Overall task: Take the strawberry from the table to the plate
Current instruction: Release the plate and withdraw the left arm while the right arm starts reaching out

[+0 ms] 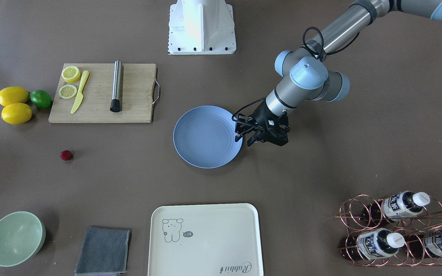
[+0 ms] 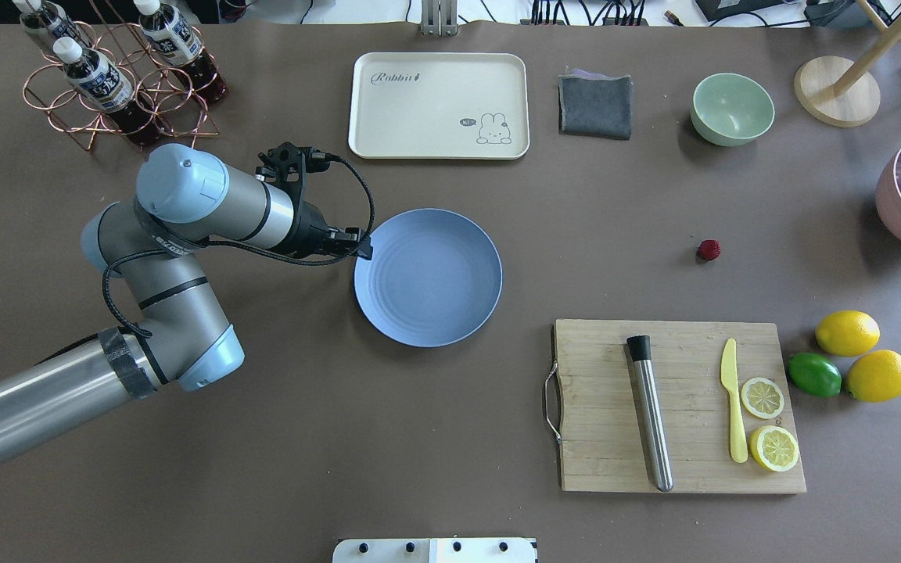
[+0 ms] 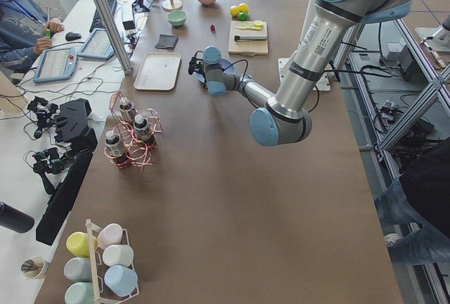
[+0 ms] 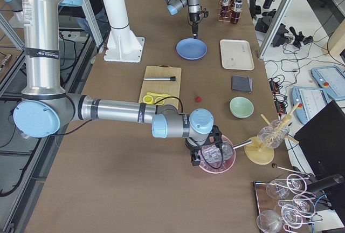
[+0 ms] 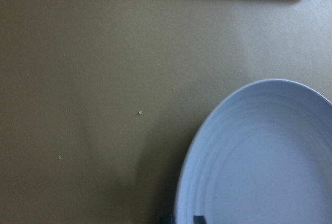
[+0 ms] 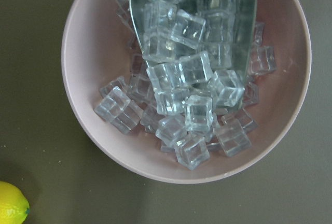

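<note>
Strawberry, a tiny dark-red bumpy berry (image 2: 708, 250), sits well right of the round light-blue plate (image 2: 427, 277); right gripper (image 4: 198, 157), jaw state impossible to tell, should descend from above, pinching gently

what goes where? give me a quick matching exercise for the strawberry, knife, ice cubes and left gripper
Things:
1 strawberry
2 knife
3 ice cubes
4 left gripper

Places:
a in the pink bowl
b by the rim of the plate
c on the bare table
d on the cutting board

Pairs: 1-c, 2-d, 3-a, 4-b
</note>
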